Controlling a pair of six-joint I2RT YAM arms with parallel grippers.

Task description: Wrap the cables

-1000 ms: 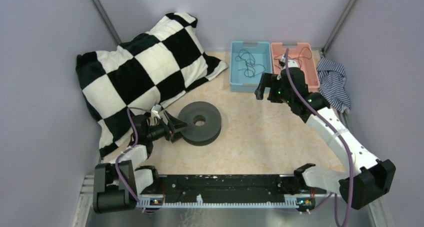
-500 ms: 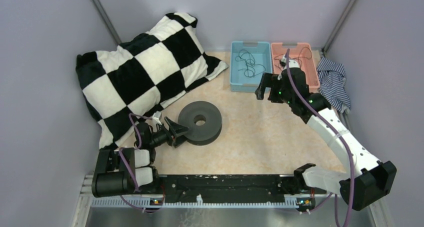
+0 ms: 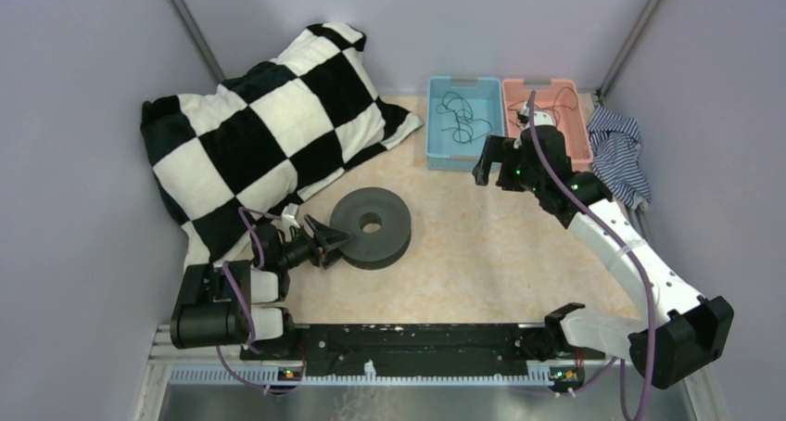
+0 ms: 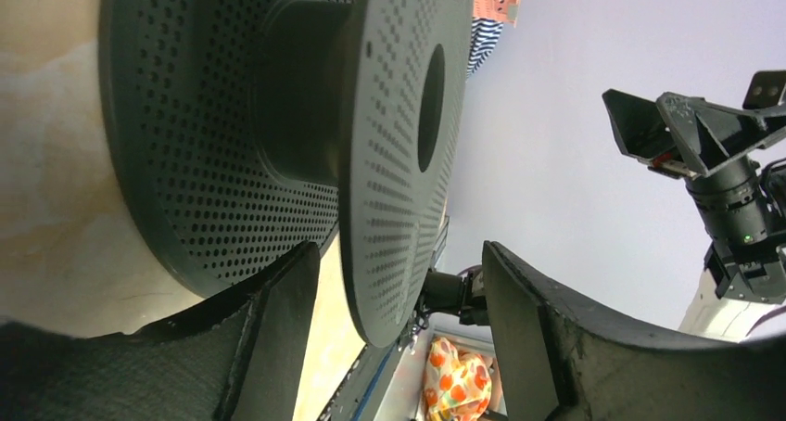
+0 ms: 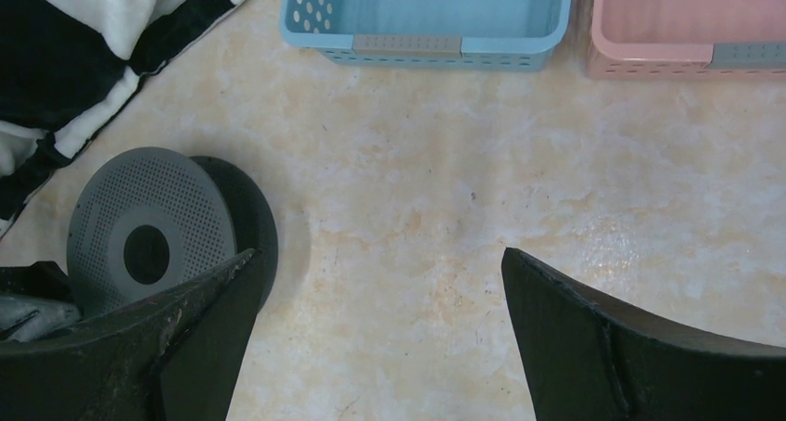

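Note:
The dark round spool lies flat on the table; it also shows in the left wrist view and the right wrist view. My left gripper is open at the spool's left edge. In the left wrist view the rim of the upper flange sits between the jaws, with a gap on both sides. Thin black cables lie tangled in the blue bin and in the pink bin. My right gripper is open and empty above the table just in front of the blue bin, its jaws wide apart.
A black-and-white checkered pillow fills the back left, close to the left arm. The blue bin and the pink bin stand side by side at the back. A striped cloth lies by the right wall.
The left arm has folded down and its elbow has swung farther back. Its gripper stays open at the spool's left rim. The spool and the right arm have not moved.

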